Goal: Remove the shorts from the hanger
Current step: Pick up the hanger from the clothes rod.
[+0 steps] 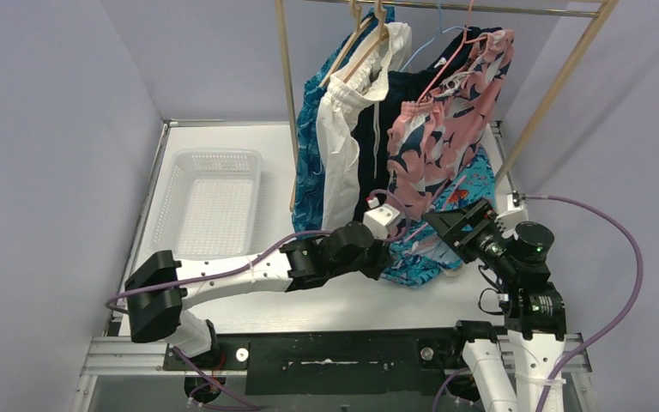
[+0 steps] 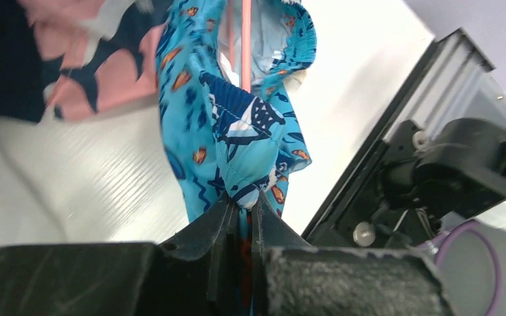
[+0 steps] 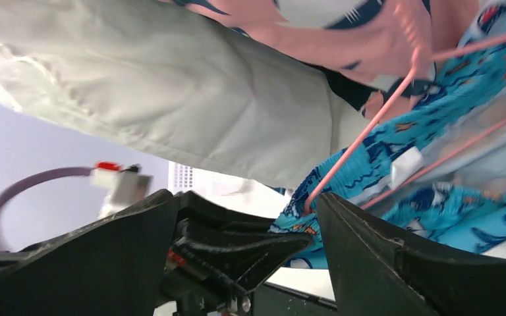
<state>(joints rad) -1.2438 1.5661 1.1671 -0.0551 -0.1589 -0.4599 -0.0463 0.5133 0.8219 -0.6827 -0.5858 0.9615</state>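
Observation:
The teal cartoon-print shorts (image 1: pixel 420 262) hang low on a pink hanger (image 2: pixel 245 46), their lower end down by the table. My left gripper (image 2: pixel 242 205) is shut on a fold of this teal fabric (image 2: pixel 237 131). My right gripper (image 3: pixel 244 197) is open just right of it, with the pink hanger wire (image 3: pixel 369 125) and teal cloth (image 3: pixel 435 197) close past its right finger. In the top view the left gripper (image 1: pixel 386 256) and right gripper (image 1: pixel 446 225) are near each other in front of the hanging clothes. Pink-and-navy floral shorts (image 1: pixel 446 129), navy shorts (image 1: pixel 373 129), white shorts (image 1: pixel 343 146) and blue leaf-pattern shorts (image 1: pixel 309 163) hang above.
A white perforated basket (image 1: pixel 208 202) lies on the table at the left. The wooden rack has an upright (image 1: pixel 287 86) left of the clothes and a slanted leg (image 1: pixel 558 94) on the right. The table's metal frame edge (image 2: pixel 395 112) runs well below my left gripper.

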